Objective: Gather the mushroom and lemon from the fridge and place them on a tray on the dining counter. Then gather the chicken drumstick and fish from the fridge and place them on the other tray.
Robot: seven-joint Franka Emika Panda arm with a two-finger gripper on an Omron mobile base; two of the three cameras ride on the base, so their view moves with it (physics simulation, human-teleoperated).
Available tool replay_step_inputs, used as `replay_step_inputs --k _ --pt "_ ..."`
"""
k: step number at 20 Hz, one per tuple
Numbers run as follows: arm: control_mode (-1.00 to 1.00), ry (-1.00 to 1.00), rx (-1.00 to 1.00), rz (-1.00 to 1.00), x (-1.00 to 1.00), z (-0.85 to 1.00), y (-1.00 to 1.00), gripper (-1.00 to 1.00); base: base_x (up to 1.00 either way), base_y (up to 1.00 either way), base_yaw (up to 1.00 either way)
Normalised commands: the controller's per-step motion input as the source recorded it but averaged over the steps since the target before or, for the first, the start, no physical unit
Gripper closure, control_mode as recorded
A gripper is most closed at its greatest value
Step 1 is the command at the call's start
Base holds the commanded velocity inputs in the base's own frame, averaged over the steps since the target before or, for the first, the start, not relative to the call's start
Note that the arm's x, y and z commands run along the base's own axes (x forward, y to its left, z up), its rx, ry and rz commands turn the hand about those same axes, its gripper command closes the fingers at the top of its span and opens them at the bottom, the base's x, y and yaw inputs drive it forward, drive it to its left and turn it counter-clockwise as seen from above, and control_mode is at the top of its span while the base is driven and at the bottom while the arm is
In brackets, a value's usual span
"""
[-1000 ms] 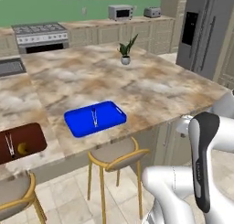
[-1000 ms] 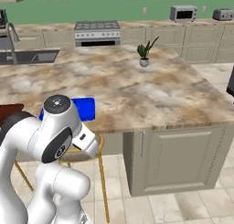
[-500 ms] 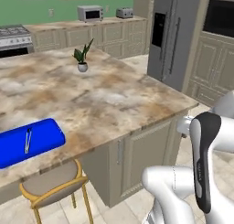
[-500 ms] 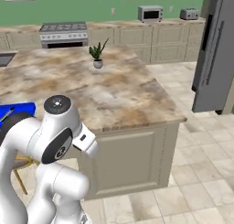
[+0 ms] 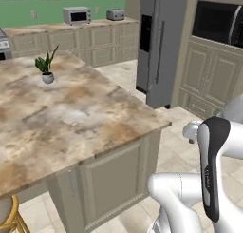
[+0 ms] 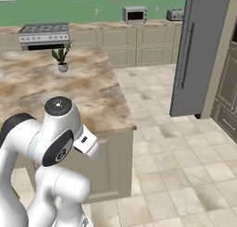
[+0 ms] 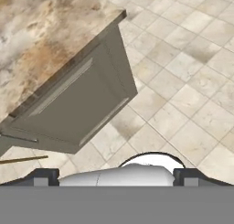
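- Left base view: the fridge (image 5: pixel 159 42), a tall grey unit with a long vertical handle, stands closed in the upper middle of the frame, beyond the far corner of the marble table (image 5: pixel 71 118).
- In the right base view the fridge (image 6: pixel 203 50) fills the upper right of the frame, its door shut, well apart from the table (image 6: pixel 55 89) at the left.
- A small potted plant (image 5: pixel 46 65) sits on the table toward the upper left of the left base view; in the right base view the potted plant (image 6: pixel 61 57) is at the upper left too.
- A microwave (image 5: pixel 77 15) and a toaster (image 5: pixel 115 14) rest on the back counter along the top of the left base view.
- A stove (image 6: pixel 42 35) stands at the upper left of the right base view.
- A built-in oven (image 5: pixel 219 23) is at the upper right of the left base view, just beside the fridge.
- In the hand view the table corner (image 7: pixel 98 24) and its grey cabinet panel slant across the upper left, with tiled floor (image 7: pixel 192 81) at the right.
- The claw (image 7: pixel 116 176) has 2 dark tips low at the bottom edge of the hand view; whether it is clenched or released I cannot tell.
- The mushroom, lemon, drumstick and fish cannot be made out with the fridge closed.
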Motion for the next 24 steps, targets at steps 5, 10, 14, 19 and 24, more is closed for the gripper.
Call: replay_step_inputs --k 5,10,14,19,24 --pt "1.0 0.0 0.0 0.0 0.0 0.0 0.0 -1.0 0.71 -1.0 0.04" --pt "1.0 0.0 0.0 0.0 0.0 0.0 0.0 -1.0 0.83 -1.0 0.1" --pt "1.0 0.0 0.0 0.0 0.0 0.0 0.0 -1.0 0.99 -0.93 0.16" --pt "1.0 0.0 0.0 0.0 0.0 0.0 0.0 -1.0 1.0 -0.63 0.25" --pt "1.0 0.0 0.0 0.0 0.0 0.0 0.0 -1.0 1.0 -0.59 0.26"
